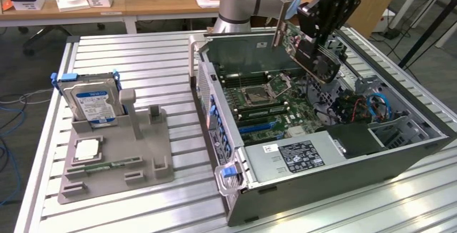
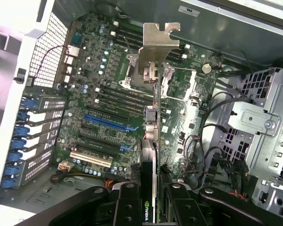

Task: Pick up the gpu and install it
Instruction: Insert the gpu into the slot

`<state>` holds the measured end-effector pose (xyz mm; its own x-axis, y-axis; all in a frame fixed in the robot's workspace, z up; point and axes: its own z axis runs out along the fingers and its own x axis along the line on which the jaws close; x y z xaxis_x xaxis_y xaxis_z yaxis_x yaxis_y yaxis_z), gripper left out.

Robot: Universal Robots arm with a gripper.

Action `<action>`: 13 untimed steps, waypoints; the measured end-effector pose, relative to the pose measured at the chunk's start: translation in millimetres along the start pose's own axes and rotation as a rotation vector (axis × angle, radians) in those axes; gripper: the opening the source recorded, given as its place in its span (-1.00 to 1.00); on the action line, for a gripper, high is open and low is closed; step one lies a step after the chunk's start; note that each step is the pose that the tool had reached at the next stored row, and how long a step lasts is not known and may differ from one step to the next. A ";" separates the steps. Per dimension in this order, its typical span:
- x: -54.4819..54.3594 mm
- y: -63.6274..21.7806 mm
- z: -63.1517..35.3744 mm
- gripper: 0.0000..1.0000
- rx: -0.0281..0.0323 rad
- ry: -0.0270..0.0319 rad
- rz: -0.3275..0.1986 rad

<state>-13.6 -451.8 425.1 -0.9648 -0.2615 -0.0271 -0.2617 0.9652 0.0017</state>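
Note:
The gpu (image 1: 303, 56) hangs tilted in the air over the open computer case (image 1: 400, 152), above the motherboard (image 1: 260, 99). Its silver bracket (image 1: 281, 24) points toward the case's rear wall. My gripper (image 1: 320, 36) is shut on the card from above. In the wrist view the gpu (image 2: 153, 141) appears edge-on, running from my gripper (image 2: 151, 205) out to the bracket (image 2: 158, 42). A black finger (image 2: 127, 202) presses on each side of it. Below lie the motherboard (image 2: 108, 94) and its blue slot (image 2: 106, 123) and white slot (image 2: 89, 159), with the card clear of them.
A grey fixture (image 1: 114, 152) on the slatted table (image 1: 143, 56) holds an upright hard drive (image 1: 93, 102) and a flat memory stick (image 1: 107, 164). Inside the case are the power supply (image 1: 300, 155), loose cables (image 1: 375, 107) and a metal drive cage (image 2: 264, 117). Desks stand behind.

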 end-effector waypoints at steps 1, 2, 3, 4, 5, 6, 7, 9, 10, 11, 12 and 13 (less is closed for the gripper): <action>0.0 0.0 0.0 -0.47 0.0000 0.0000 -0.002; 0.0 0.0 0.0 -0.47 -0.0001 0.0000 -0.005; 0.0 0.0 0.0 -0.47 -0.0002 0.0000 -0.008; 0.0 0.0 0.0 -0.47 -0.0002 0.0000 -0.010; 0.0 0.0 0.0 -0.47 -0.0003 0.0000 -0.013; 0.0 0.0 0.0 -0.47 -0.0004 0.0000 -0.016; 0.0 0.0 0.0 -0.47 -0.0005 0.0000 -0.018; 0.0 0.0 0.0 -0.47 -0.0006 0.0000 -0.024; 0.0 0.0 0.0 -0.47 -0.0007 0.0001 -0.026; 0.0 0.0 0.0 -0.47 -0.0008 0.0001 -0.029; 0.0 0.0 0.0 -0.47 -0.0008 0.0001 -0.032; 0.0 0.0 0.0 -0.47 -0.0009 0.0001 -0.034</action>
<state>-13.6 -451.8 425.2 -0.9552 -0.2946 -0.0271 -0.2947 0.9556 0.0017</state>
